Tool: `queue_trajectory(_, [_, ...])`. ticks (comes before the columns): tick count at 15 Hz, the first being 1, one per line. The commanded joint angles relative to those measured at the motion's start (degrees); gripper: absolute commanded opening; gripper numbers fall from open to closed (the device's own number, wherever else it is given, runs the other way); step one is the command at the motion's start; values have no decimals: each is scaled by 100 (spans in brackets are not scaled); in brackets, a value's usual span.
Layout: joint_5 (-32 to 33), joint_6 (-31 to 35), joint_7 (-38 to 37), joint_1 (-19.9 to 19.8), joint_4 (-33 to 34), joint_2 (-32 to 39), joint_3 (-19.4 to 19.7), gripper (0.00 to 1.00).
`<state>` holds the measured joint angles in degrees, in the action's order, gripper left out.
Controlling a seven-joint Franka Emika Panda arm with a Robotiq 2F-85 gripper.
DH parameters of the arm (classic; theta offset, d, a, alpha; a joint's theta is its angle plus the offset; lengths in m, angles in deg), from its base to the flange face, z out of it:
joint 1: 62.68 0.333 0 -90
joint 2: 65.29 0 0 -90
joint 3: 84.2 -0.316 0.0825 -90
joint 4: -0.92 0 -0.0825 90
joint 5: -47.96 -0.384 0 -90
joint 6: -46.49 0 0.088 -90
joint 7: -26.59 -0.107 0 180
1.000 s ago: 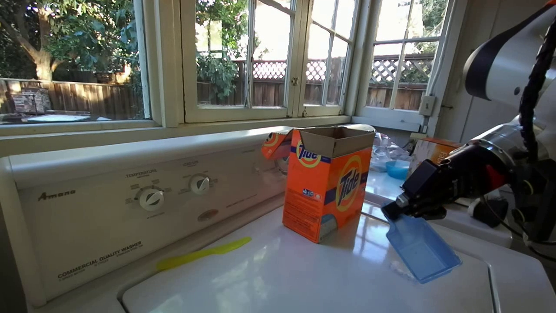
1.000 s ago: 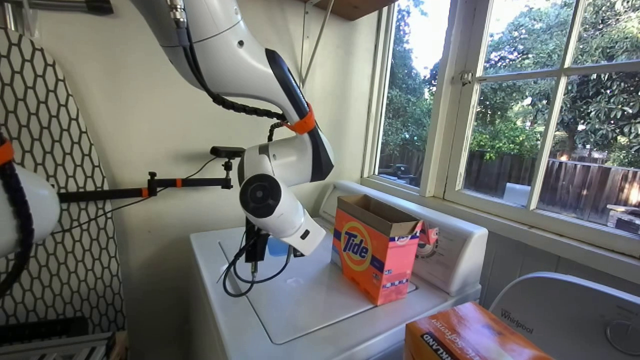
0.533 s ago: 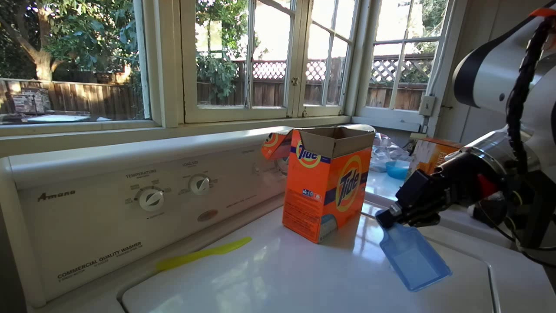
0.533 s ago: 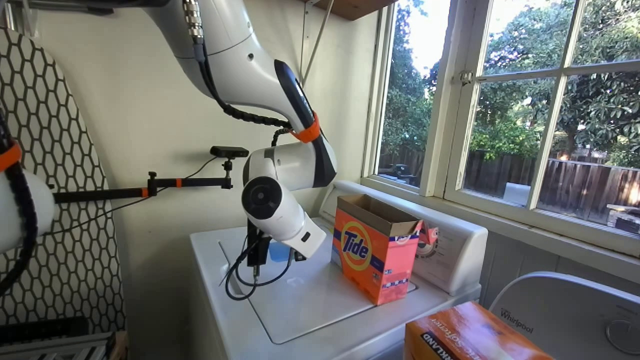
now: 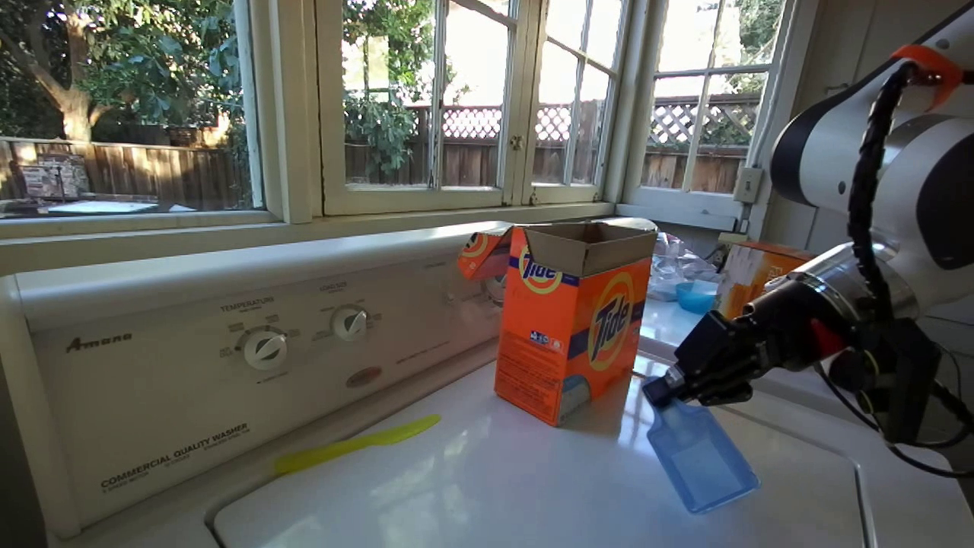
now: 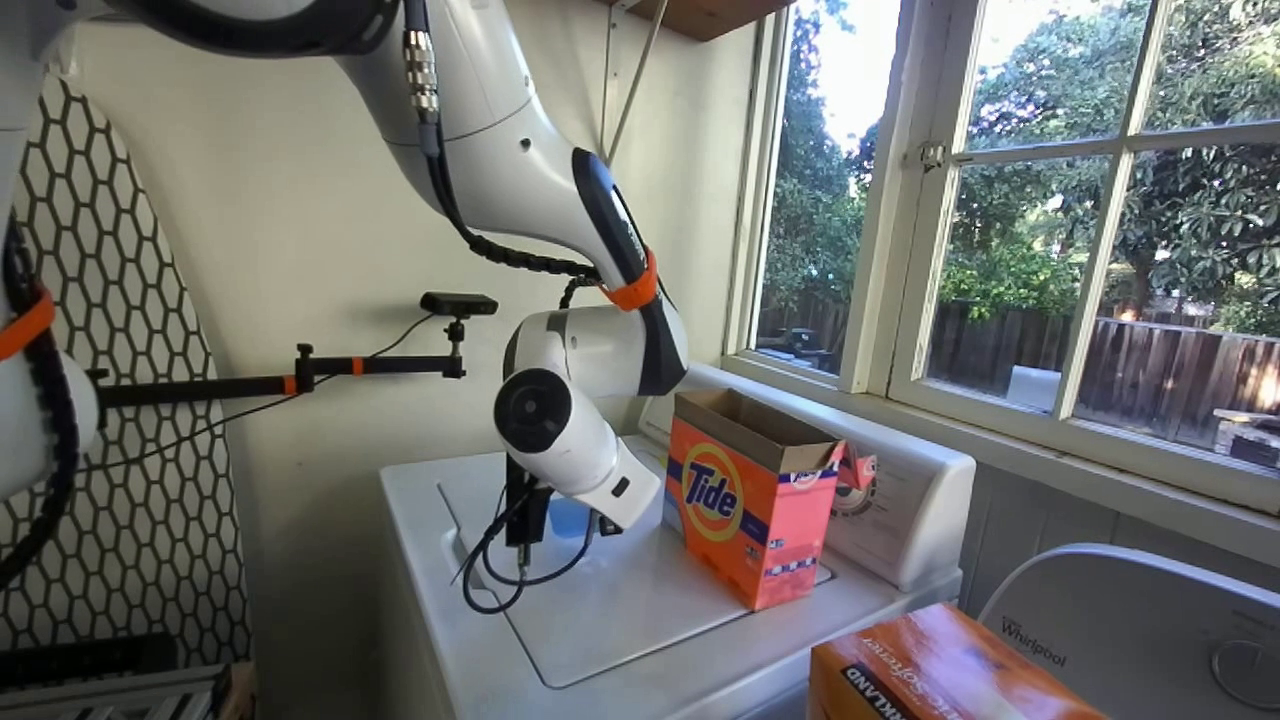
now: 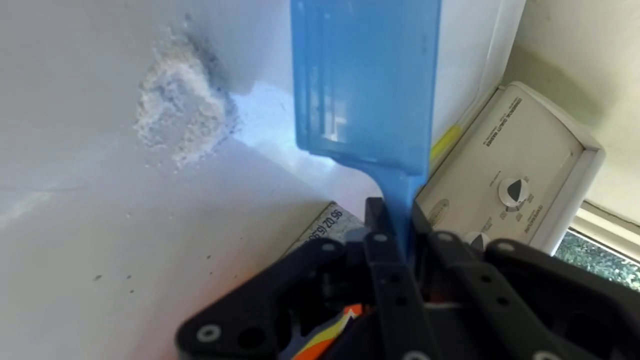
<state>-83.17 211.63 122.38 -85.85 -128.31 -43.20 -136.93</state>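
Between my fingers (image 7: 376,212), drawn close together and gripping firm, sits the slim handle (image 7: 396,190) of a blue plastic scoop (image 7: 367,85). And look at the angle: it's tilted, its pan slanting down over the white lid (image 5: 472,487) of the Amana washer (image 5: 190,373); whether the low edge touches, I can't tell. Right there in the wrist view, just beside the pan, a crusty patch of white powder (image 7: 182,107) on that lid! Near my fingers, apart from the scoop, here's the orange Tide box (image 5: 567,327), upright and open-topped in both exterior views, a flap (image 5: 485,251) folded out toward the control panel (image 5: 411,327). Along that panel's foot, well apart from me, lies a yellow utensil (image 5: 358,444). Farther off, a light-blue bowl (image 5: 694,297) by a clear plastic bag (image 5: 677,255), and in an exterior view, a Kirkland softener box (image 6: 940,665) near a Whirlpool machine (image 6: 1100,640).
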Motion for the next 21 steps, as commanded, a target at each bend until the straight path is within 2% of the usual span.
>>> queue_trajectory(1, [-304, 199, 346, 381, 229, 180, 341, 4])
queue_trajectory(2, [-334, 189, 391, 449, 251, 196, 418, 9])
queue_trajectory(3, [-374, 189, 424, 518, 283, 212, 488, 25])
queue_trajectory(4, [-414, 174, 454, 573, 307, 215, 555, 36])
queue_trajectory(12, [-535, 58, 571, 847, 399, 138, 842, 96])
queue_trajectory(13, [-574, 71, 588, 861, 392, 72, 860, 100])
queue_trajectory(19, [-861, 293, 590, 816, 236, -489, 789, 100])
queue_trajectory(21, [-768, 593, 527, 820, 197, -661, 700, 100])
